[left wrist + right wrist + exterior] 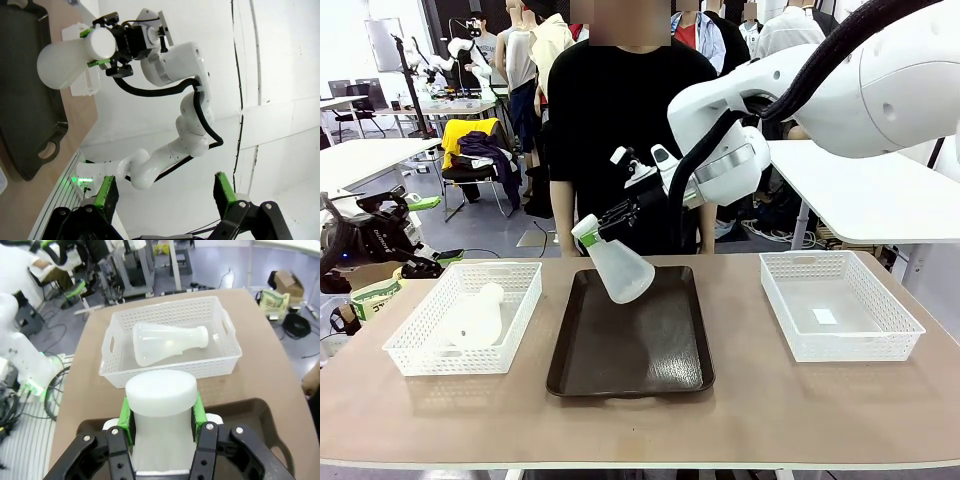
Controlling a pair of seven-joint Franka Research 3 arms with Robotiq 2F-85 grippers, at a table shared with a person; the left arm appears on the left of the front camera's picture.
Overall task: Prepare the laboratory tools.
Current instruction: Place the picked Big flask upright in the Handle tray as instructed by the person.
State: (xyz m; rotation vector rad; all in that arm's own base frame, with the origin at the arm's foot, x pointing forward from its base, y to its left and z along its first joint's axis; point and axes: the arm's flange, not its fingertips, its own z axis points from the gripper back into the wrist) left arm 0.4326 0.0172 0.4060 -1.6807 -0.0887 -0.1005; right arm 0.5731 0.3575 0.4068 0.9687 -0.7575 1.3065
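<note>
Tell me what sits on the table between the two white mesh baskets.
In the front view, the dark tray lies between the left basket and the right basket; the right gripper holds a flask tilted above it.

The flasks [620, 272] look frosted matt, the mesh baskets [420, 352] white plastic, the tray [640, 352] smoothly glossy, the tabletop [770, 410] matt.

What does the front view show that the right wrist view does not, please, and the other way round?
Front view: a basket on the robot's right and a person standing opposite. Right wrist view: green pads clamped on the neck of the held flask, close up. Both: the right gripper holding that flask over the tray, and a second flask lying in the left basket.
</note>
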